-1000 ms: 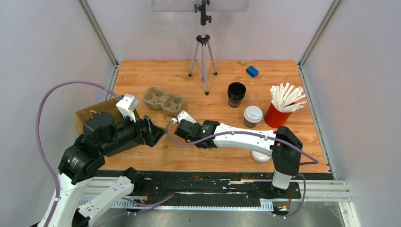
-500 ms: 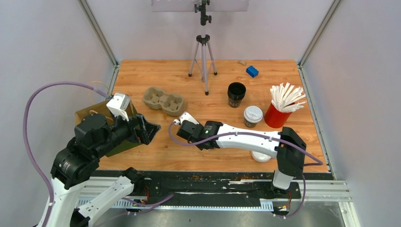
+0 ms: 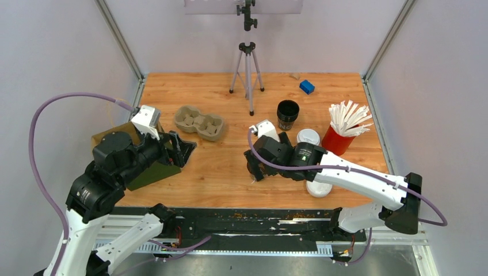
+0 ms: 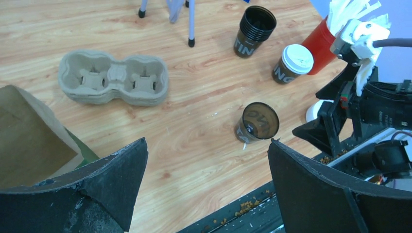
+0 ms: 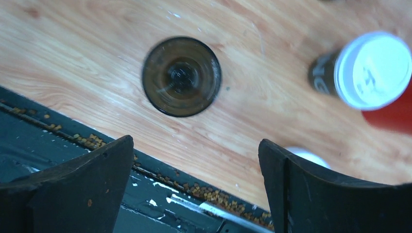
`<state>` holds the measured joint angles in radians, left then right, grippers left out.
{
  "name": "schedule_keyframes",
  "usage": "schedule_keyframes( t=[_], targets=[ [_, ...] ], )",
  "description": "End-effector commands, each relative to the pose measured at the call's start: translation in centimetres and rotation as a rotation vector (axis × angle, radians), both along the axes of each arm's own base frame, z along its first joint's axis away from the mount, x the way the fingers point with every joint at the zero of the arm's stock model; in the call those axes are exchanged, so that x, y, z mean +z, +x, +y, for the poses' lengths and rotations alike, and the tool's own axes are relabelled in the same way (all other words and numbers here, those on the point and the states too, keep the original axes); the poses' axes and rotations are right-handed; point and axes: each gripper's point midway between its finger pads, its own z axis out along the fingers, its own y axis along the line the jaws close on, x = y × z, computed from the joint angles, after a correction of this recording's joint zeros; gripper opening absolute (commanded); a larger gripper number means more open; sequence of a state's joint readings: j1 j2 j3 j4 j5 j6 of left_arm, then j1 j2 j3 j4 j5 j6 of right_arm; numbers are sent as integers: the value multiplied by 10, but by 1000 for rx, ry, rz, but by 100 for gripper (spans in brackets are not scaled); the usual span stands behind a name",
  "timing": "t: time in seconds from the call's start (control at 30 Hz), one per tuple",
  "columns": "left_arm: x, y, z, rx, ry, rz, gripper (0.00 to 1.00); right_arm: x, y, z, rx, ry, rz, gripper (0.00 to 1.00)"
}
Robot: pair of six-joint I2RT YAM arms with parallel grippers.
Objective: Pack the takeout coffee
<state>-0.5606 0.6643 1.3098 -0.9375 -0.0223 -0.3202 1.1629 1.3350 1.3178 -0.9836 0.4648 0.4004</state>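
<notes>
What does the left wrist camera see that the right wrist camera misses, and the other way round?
Only the left wrist camera: the cardboard cup carrier, the brown paper bag, the stack of black cups, the tripod legs and the right gripper, open. Only the right wrist camera: a straight-down look into the lidless cup. Both: that lidless cup, the lidded cup, the red holder and the wooden table.

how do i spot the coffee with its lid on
Find the red cup of white sticks at the right of the table. Just left of it stands a small dark paper cup. Only it wears a white lid; the black stack and the lone front cup are open.
</notes>
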Motion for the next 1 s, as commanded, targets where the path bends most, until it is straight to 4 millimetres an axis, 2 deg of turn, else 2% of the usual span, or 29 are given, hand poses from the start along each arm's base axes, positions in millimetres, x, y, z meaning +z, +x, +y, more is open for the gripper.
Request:
schedule_keyframes(
  t=[0.0, 0.1, 0.17, 0.27, 0.37, 0.47, 0.57, 0.7, 0.73, 0.77, 0.87, 0.97],
  targets=[
    [5, 6, -24, -116, 10, -38, 100, -19, -6, -45, -268, 3, 66, 100],
    [-13, -2, -48, -212, -72, 42, 100, -30, -11, -79, -433, 3, 94, 100],
    [-25, -9, -65, -287, -139, 86, 96, -35, -14, -97, -507, 34, 102, 96],
    [-45, -14, -81, -349, -208, 143, 90, -47, -14, -121, -598, 105, 107, 82],
    [-57, -13, -92, -393, -205, 177, 86, -64, -16, -147, -704, 165, 140, 71],
    [-58, -7, -96, -409, -165, 166, 83, -70, -17, -170, -801, 223, 154, 64],
    [-54, 1, -93, -382, -137, 139, 83, -76, -17, -195, -890, 210, 176, 60],
    [-49, 8, -96, -360, -173, 115, 85, -92, -15, -219, -969, 188, 232, 64],
    [-48, 9, -97, -356, -187, 115, 88, -96, -14, -225, -992, 190, 241, 64],
    [-48, 11, -98, -354, -199, 113, 98, -99, -12, -231, -1017, 190, 247, 64],
    [-53, 13, -102, -357, -209, 126, 100, -104, 2, -240, -1053, 233, 252, 61],
    [-59, 13, -103, -362, -198, 142, 100, -107, 11, -249, -1078, 227, 256, 53]
  ],
)
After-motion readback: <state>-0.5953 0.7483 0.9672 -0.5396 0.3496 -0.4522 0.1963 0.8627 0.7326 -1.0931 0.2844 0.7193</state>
